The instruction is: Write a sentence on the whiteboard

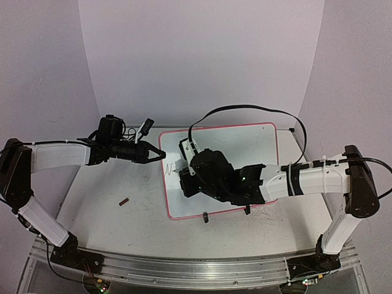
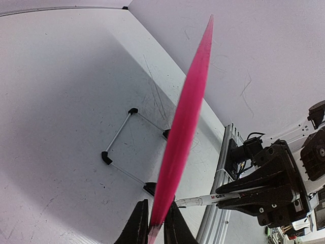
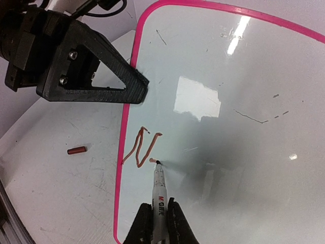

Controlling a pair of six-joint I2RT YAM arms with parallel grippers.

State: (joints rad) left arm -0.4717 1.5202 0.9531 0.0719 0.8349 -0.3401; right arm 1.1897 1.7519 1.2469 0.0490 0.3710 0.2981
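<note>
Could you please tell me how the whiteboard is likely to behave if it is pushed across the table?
The whiteboard looks thin and flat, so it would probably slide rather than tip. Its rim looks straight edge-on, suggesting stiffness. The left gripper clamps its edge, which would likely hold it in place.

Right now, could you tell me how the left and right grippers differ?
The left gripper clamps the pink edge of the whiteboard; the right gripper holds a marker. The left gripper reaches in from the board's side; the right gripper hangs above it, marker tip at the surface. Both are shut.
</note>
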